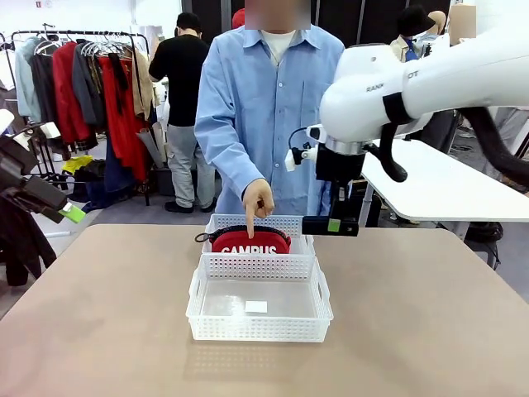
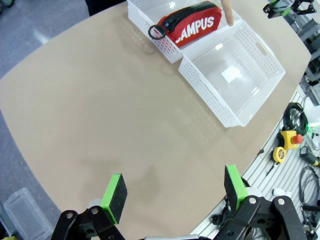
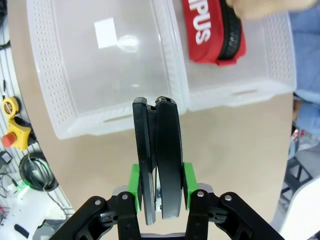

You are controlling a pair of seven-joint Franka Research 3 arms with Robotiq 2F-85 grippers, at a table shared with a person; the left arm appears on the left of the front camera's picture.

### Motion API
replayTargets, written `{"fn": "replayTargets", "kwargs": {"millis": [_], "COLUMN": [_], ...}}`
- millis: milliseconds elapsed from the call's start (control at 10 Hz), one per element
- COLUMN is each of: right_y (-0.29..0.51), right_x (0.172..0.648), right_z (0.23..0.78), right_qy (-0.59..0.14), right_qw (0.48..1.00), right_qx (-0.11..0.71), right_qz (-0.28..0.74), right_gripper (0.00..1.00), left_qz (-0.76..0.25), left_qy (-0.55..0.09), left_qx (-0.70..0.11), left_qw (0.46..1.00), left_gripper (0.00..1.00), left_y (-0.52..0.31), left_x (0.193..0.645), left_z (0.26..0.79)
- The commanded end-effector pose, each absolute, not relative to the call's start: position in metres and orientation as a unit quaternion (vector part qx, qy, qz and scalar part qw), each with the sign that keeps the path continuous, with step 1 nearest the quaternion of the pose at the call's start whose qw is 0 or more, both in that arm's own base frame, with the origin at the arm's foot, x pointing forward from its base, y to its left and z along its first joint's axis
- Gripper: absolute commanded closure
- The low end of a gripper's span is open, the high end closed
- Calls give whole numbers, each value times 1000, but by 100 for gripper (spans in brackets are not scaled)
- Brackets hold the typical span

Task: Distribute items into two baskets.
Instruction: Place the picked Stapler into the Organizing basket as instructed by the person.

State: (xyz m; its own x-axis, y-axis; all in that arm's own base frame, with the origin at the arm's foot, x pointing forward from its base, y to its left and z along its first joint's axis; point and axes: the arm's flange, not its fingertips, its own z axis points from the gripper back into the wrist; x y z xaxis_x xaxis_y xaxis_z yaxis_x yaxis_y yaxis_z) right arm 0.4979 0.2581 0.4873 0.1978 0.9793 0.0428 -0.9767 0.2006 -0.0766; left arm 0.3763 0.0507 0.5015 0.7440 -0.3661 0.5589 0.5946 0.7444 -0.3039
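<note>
Two white lattice baskets stand end to end at mid-table. The far basket (image 1: 256,266) (image 2: 145,17) (image 3: 272,70) holds the red CAMPUS pouch (image 1: 250,243) (image 2: 192,26) (image 3: 210,32), and a person's finger (image 1: 250,217) (image 2: 228,12) points down at it. The near basket (image 1: 260,329) (image 2: 250,100) (image 3: 45,75) holds only a white label. My right gripper (image 1: 334,223) (image 3: 160,187) hangs above the table just right of the far basket, shut on the slim black stapler (image 1: 314,225) (image 3: 161,150). At the table's left my left gripper (image 1: 66,207) (image 2: 175,192) is raised and open, with nothing in it.
The person stands at the far edge behind the baskets. A second white table (image 1: 446,186) sits at back right. Cables and a yellow emergency-stop box (image 2: 287,140) (image 3: 17,131) lie off the table's near edge. Bare tabletop lies left and right of the baskets.
</note>
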Motion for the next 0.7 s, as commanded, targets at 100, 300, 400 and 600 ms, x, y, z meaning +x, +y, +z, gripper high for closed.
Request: {"fn": "replayTargets", "kwargs": {"millis": [100,300,400,600], "right_y": [294,311,319,333], "right_x": [499,490,483,469], "right_z": [483,473,467,456], "right_qy": [-45,-55,-53,-54], "right_qw": [755,744,741,727], "right_qx": [-28,-20,-22,-16], "right_qz": [653,665,670,684], "right_gripper": [99,99,99,99], "left_qz": [-265,-265,-265,-265], "left_qy": [-235,-235,-235,-235], "left_qx": [-238,-238,-238,-238], "left_qw": [904,904,904,904], "left_gripper": [0,0,0,0], "left_y": [52,52,52,52], "left_x": [376,376,376,376], "left_z": [504,504,504,504]}}
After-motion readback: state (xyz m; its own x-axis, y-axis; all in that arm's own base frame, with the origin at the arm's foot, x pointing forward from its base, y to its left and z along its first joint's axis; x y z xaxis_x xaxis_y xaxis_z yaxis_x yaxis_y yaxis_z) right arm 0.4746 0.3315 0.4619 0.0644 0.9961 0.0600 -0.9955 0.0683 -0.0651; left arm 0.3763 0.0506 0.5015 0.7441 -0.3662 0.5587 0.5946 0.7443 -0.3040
